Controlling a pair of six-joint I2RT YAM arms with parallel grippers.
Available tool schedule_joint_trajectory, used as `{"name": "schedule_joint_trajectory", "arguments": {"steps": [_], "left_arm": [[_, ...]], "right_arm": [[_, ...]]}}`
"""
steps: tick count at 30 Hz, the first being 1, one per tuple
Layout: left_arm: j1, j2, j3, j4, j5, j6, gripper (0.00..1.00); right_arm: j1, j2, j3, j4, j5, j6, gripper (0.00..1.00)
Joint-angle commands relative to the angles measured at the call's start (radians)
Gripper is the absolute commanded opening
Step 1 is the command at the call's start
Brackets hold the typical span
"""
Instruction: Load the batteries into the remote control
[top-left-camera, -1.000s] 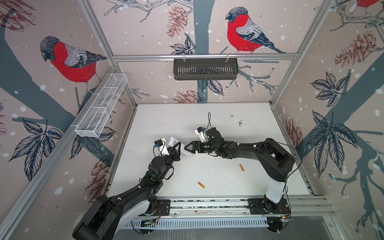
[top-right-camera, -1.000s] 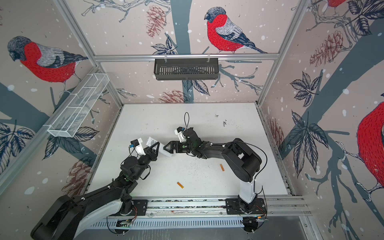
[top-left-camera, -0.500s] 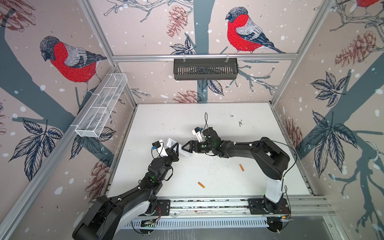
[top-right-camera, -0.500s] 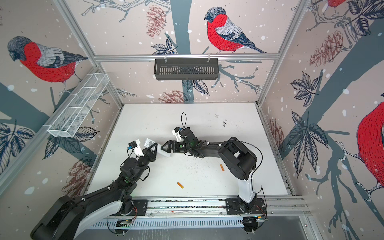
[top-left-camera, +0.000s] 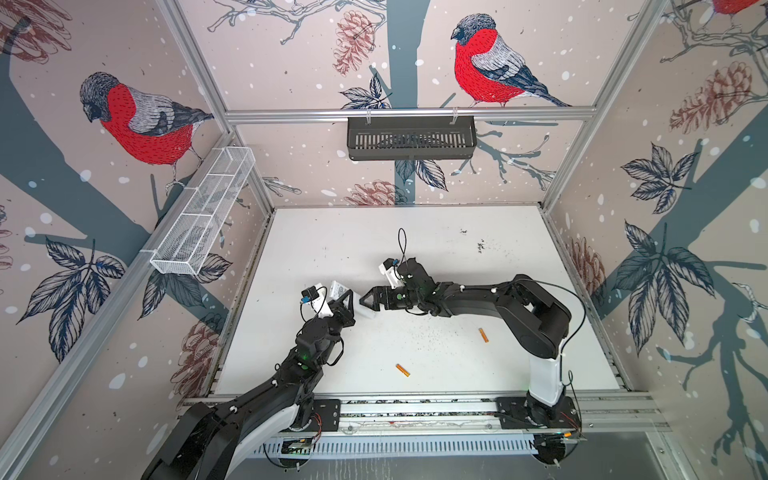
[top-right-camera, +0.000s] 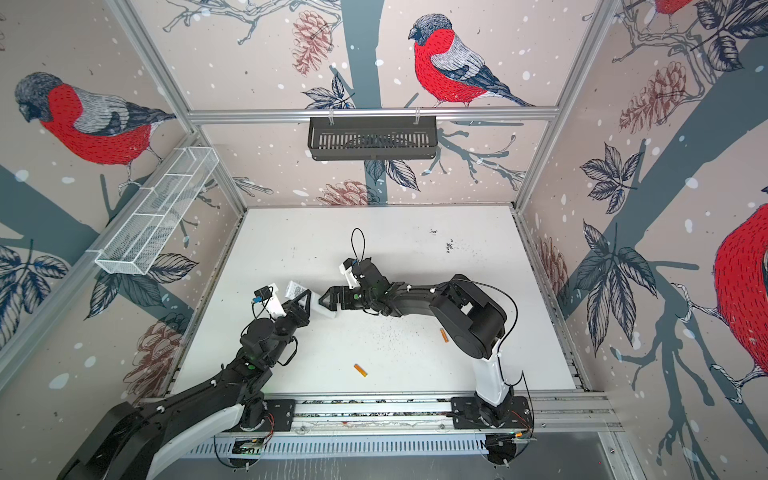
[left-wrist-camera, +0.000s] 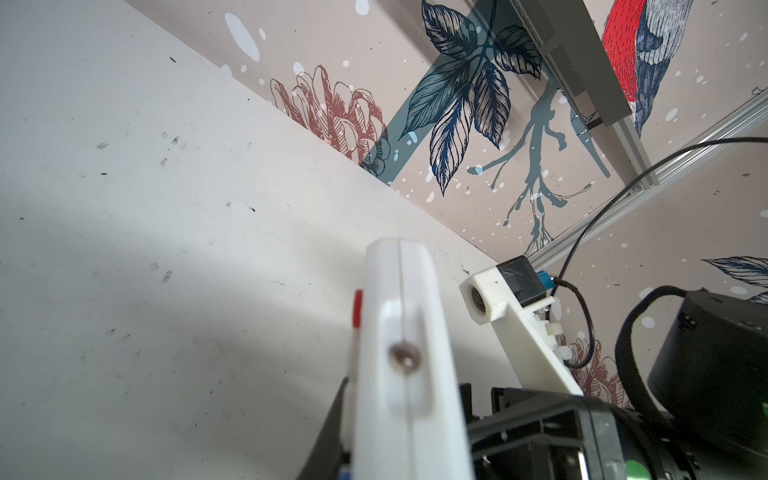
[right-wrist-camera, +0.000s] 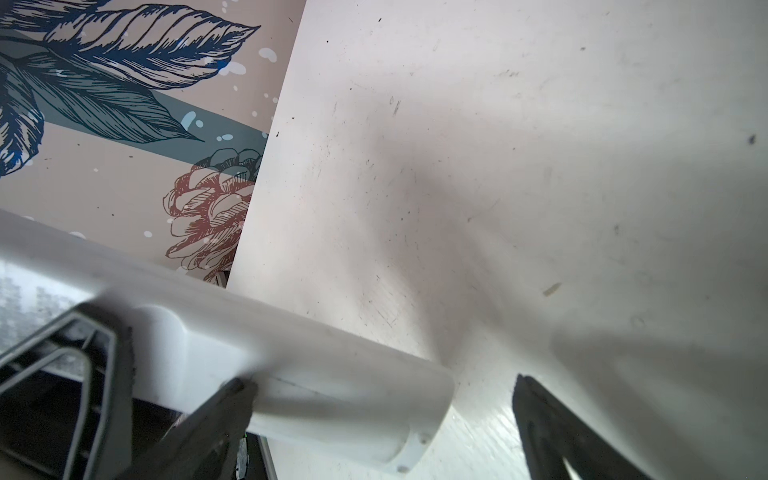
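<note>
Two batteries (top-left-camera: 402, 370) lie loose on the white table (top-left-camera: 519, 257), both slim orange-gold cylinders. One sits close to the front rail (top-left-camera: 415, 409), and the second battery (top-left-camera: 483, 335) lies farther back from that rail.

Farther from the rail again, the remote control (top-left-camera: 365, 310) is held up off the table, a long white slab. The left gripper (top-left-camera: 348, 302) is clamped tight across its middle. The right gripper (top-left-camera: 367, 303) stands with its jaws spread wide about the end that points away from the left arm.

Both top views show the remote control mostly hidden behind the two grippers, with a grey-printed patch on its other end (too small to read).

The left wrist view shows its narrow edge close up. A seam runs along it, a small round metal screw sits in a raised tab, and a red button pokes out from one face.

The right wrist view alone shows the gap at the open jaws. The plain rounded end lies beside one dark finger (right-wrist-camera: 216, 415), while the opposite finger stands well apart from it. Whether the near finger touches, I cannot tell.
</note>
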Motion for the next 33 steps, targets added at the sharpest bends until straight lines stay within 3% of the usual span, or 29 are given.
{"name": "schedule_joint_trajectory", "arguments": {"steps": [1,15,33], "left_arm": [[-0.002,-0.014,0.026,0.21,0.117,-0.016,0.0],[-0.002,-0.014,0.029,0.093,0.074,0.112,0.0],[-0.002,0.002,0.044,0.077,0.109,0.128,0.0]], "right_arm": [[0.0,0.014,0.001,-0.145,0.144,-0.041,1.0],[-0.025,-0.055,-0.044,-0.185,0.17,-0.096,1.0],[-0.031,-0.127,-0.093,-0.108,0.117,-0.132,1.0]]}}
